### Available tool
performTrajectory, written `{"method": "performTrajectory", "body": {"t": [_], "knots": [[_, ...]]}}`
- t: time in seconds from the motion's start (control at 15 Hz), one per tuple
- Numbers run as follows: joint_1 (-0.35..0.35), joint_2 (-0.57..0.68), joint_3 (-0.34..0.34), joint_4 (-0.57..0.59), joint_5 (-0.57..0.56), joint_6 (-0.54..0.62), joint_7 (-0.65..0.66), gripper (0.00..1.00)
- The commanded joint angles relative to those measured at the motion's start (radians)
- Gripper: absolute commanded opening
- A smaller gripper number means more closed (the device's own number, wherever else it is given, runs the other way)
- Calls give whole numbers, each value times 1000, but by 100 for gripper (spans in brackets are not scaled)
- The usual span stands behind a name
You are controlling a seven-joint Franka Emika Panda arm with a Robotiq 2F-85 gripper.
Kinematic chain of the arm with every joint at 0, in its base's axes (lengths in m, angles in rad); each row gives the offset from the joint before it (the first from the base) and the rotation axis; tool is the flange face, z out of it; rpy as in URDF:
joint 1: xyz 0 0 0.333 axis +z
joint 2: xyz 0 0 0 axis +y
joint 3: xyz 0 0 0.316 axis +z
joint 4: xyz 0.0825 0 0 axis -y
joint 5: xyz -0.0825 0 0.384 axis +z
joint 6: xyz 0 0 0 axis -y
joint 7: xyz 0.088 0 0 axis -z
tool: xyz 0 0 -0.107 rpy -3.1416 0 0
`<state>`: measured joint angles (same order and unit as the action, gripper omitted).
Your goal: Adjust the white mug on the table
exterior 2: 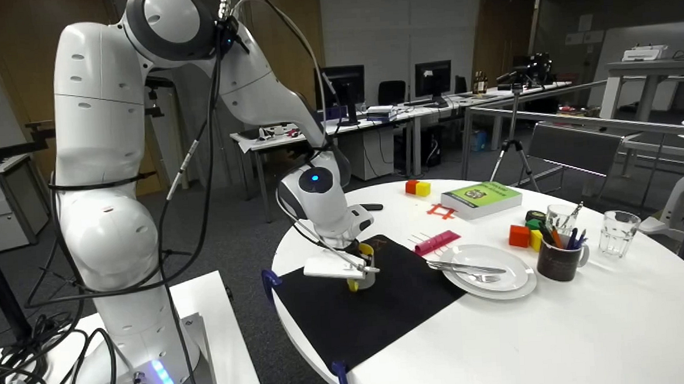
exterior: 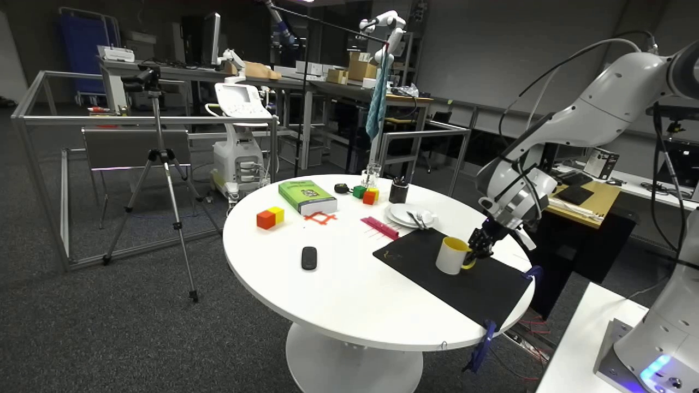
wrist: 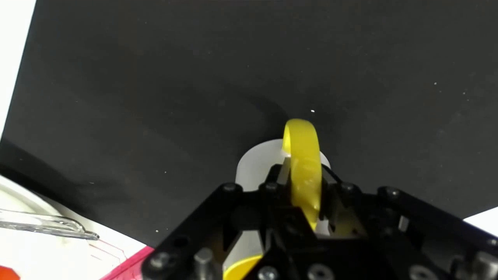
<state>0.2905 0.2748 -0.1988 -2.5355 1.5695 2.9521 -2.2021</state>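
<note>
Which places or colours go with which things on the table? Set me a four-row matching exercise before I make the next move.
Things:
1. mug
2. fork
3. mug handle
4. book

Places or colours:
A. between the jaws
B. green on top
C. on the plates
D. white outside, yellow inside

Pairs: 1-D; 2-C; 3-A; 4-B

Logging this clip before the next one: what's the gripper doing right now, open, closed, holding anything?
Gripper: closed, holding the white mug by its yellow handle.
</note>
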Motion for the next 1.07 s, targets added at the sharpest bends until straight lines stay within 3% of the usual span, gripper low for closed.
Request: {"method": "performTrajectory", "body": {"t": [0.0, 1.0], "knots": [[-3, 6, -8, 25, -23, 12, -52, 2], [-18, 108, -72, 123, -356, -46, -35, 2]]}}
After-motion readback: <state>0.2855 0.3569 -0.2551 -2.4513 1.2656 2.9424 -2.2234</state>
